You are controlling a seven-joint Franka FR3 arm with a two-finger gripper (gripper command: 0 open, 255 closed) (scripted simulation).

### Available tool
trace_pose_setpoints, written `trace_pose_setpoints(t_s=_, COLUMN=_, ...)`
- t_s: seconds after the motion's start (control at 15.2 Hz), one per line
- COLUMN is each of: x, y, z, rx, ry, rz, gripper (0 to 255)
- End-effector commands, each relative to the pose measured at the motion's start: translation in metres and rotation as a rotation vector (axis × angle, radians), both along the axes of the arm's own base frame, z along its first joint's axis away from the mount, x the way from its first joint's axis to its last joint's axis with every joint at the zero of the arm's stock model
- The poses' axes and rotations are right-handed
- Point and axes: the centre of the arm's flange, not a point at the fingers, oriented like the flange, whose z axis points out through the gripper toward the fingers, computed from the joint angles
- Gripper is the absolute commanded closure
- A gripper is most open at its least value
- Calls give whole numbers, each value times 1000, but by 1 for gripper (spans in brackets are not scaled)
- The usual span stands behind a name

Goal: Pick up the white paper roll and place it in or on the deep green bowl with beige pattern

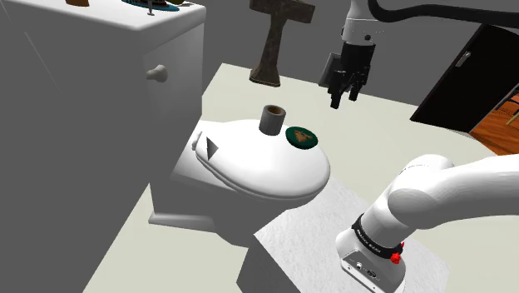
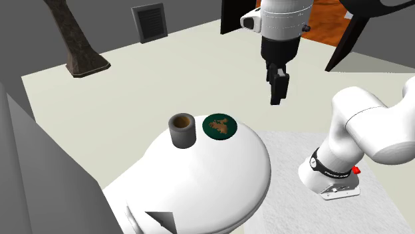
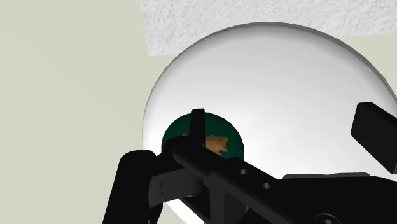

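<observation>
Task unstarted: grey paper roll with brown core (image 1: 273, 119) stands on white toilet lid (image 1: 249, 166) beside dark-green beige-patterned bowl (image 1: 301, 136). Black two-finger gripper (image 1: 343, 98) hovers above, fingers apart, empty. Pick and place remain.

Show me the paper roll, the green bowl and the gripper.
paper roll (image 2: 181, 135), second exterior view, its grey side wall.
green bowl (image 2: 220, 125), second exterior view, the pattern at its middle.
gripper (image 1: 345, 98), shoulder view, midway between its fingertips.
</observation>
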Motion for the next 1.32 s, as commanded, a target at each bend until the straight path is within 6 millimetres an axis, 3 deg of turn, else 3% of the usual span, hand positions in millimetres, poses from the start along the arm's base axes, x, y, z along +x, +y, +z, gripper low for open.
trace_pose_setpoints(t_s=0.0, x=0, y=0, z=0, rx=0, ry=0, rz=0, gripper=0)
trace_pose_setpoints(t_s=1.25, x=208, y=-24, z=-128, rx=87, ry=-35, rz=42, gripper=0)
